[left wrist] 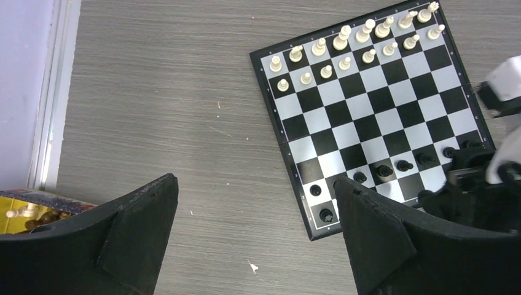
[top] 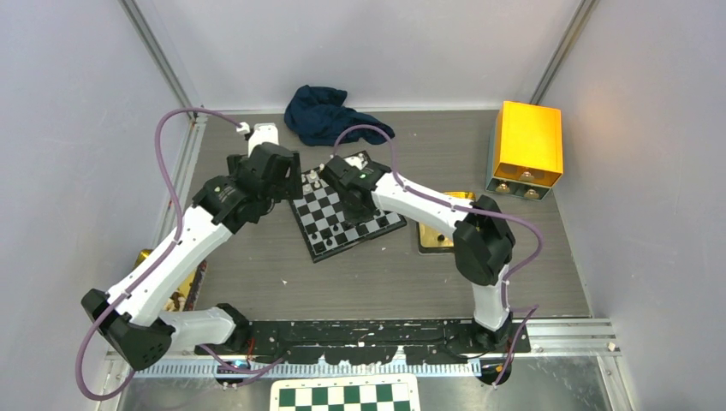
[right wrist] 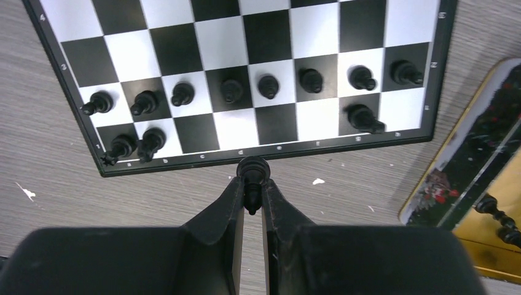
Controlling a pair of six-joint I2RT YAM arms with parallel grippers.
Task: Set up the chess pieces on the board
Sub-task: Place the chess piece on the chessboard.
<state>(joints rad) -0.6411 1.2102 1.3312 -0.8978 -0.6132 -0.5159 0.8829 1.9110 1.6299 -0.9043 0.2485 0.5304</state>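
Observation:
The board lies mid-table, with both arms reaching to it. White chess pieces fill two rows at its far side in the left wrist view. Black chess pieces line one row near the other edge, with three more behind them. My right gripper is shut on a black chess piece, which hangs just outside the board's black border. My left gripper is open above bare table left of the board, and there is nothing between its fingers.
A blue cloth lies at the back. A yellow box stands at the back right. A gold tin right of the board holds a dark piece. Another tin with pieces sits at the left. A green-and-white board lies at the near edge.

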